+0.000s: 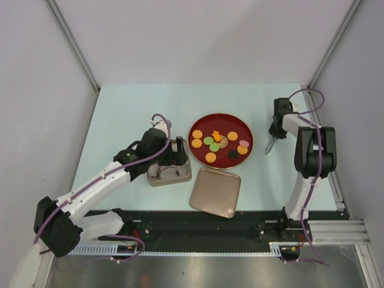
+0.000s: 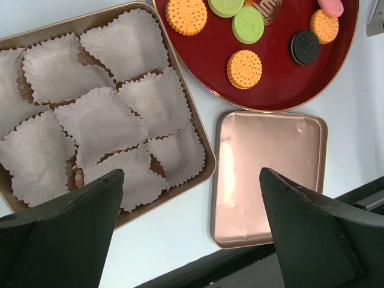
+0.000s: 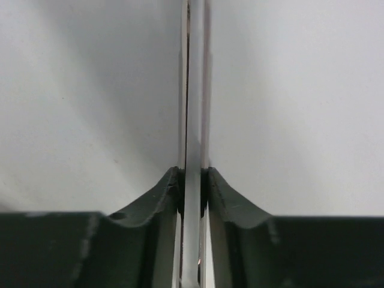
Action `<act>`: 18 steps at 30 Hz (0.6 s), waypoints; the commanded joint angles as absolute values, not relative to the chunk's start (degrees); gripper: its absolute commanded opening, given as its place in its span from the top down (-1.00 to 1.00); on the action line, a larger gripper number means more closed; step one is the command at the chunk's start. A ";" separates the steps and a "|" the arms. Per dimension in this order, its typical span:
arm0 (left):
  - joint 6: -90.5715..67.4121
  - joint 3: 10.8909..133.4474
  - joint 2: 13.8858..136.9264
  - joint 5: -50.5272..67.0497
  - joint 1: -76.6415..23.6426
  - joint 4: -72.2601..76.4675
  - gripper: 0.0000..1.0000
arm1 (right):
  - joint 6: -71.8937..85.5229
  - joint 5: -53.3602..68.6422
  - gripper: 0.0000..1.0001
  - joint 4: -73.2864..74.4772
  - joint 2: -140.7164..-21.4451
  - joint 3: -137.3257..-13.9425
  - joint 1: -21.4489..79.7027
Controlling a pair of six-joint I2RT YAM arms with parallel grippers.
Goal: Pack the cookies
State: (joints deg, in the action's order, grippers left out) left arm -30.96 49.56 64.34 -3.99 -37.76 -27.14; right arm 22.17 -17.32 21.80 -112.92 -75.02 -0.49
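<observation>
Several cookies (image 1: 219,144) lie on a dark-red round plate (image 1: 201,123): mostly orange (image 2: 244,69), some green (image 2: 248,24), one black (image 2: 305,47), one pink (image 2: 330,6). My left gripper (image 1: 179,153) hovers open over the tan tin (image 1: 171,177); in its wrist view the left gripper (image 2: 191,174) has nothing between its fingers, and the tin (image 2: 198,120) is filled with white paper liners. My right gripper (image 1: 277,129) is shut on thin metal tongs (image 1: 270,146), just right of the plate. In its own view the right gripper (image 3: 193,174) pinches the tongs' blades (image 3: 193,120) together.
The tin's lid (image 1: 216,192) lies upside down near the table's front edge, below the plate and right of the tin. The same lid (image 2: 270,174) shows beside the tin in the left wrist view. Frame posts stand at the back corners.
</observation>
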 commanded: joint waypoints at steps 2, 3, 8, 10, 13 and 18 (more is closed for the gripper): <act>-30.67 49.75 63.72 -2.64 -38.06 -25.58 -1.00 | 26.89 -16.43 0.52 29.00 -109.61 -74.80 -0.18; -30.76 49.75 63.63 -2.46 -38.06 -25.49 -1.00 | 26.89 -16.96 0.52 29.53 -107.42 -74.79 1.39; -30.85 49.57 63.63 -2.64 -38.06 -25.49 -1.00 | 25.67 -19.69 0.52 30.67 -98.89 -74.97 5.97; -30.94 49.48 63.72 -2.72 -38.06 -25.40 -1.00 | 25.40 -19.95 0.52 31.11 -94.43 -74.97 8.08; -31.03 49.48 63.98 -2.99 -38.06 -25.40 -1.00 | 24.96 -20.30 0.51 31.90 -88.71 -74.36 10.97; -31.11 49.75 64.69 -2.81 -38.06 -25.49 -0.99 | 24.70 -17.67 0.53 33.22 -81.05 -72.78 13.53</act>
State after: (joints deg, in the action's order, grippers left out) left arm -30.98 49.54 64.42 -3.62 -37.76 -27.11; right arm 25.02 -18.55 31.44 -86.96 -73.89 12.47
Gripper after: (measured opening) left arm 0.996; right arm 0.270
